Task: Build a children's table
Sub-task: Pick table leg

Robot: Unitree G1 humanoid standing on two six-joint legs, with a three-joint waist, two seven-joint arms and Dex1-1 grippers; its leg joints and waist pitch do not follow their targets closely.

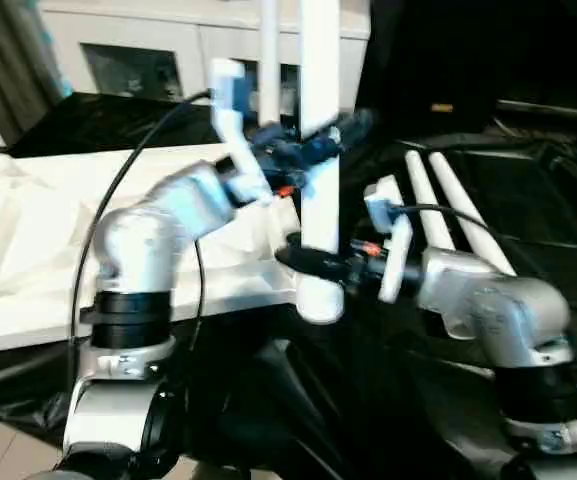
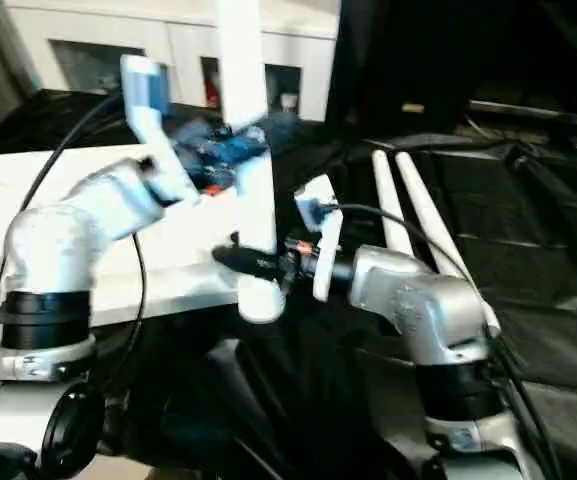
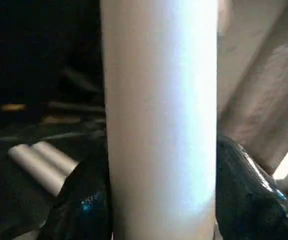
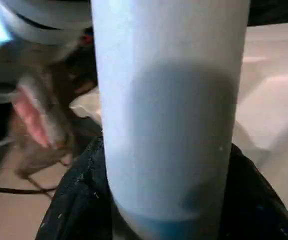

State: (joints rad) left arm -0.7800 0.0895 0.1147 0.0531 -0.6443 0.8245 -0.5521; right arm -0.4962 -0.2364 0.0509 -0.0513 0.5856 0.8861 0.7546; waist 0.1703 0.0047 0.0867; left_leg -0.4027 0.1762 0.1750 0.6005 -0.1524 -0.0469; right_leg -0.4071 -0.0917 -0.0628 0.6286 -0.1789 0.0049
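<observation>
White round tapered plastic leg (image 1: 319, 150) stands upright at the near corner of the rimmed white tabletop (image 1: 38, 250), left gripper (image 1: 303, 150) clamped high, right gripper (image 1: 313, 262) low. Likely light, stiff, slippery; hold near the base

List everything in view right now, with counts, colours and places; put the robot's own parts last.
Upright table legs: two, white, one held between both grippers at the tabletop's near corner, the other standing behind it.
Spare legs: two, white, lying side by side on the black cover, right.
Tabletop: one, white, left.
Black cover: one, under everything.
Cabinet: one, white with glass doors, behind.
Left gripper: black fingers on the held leg, higher.
Right gripper: black fingers on it, lower.
</observation>
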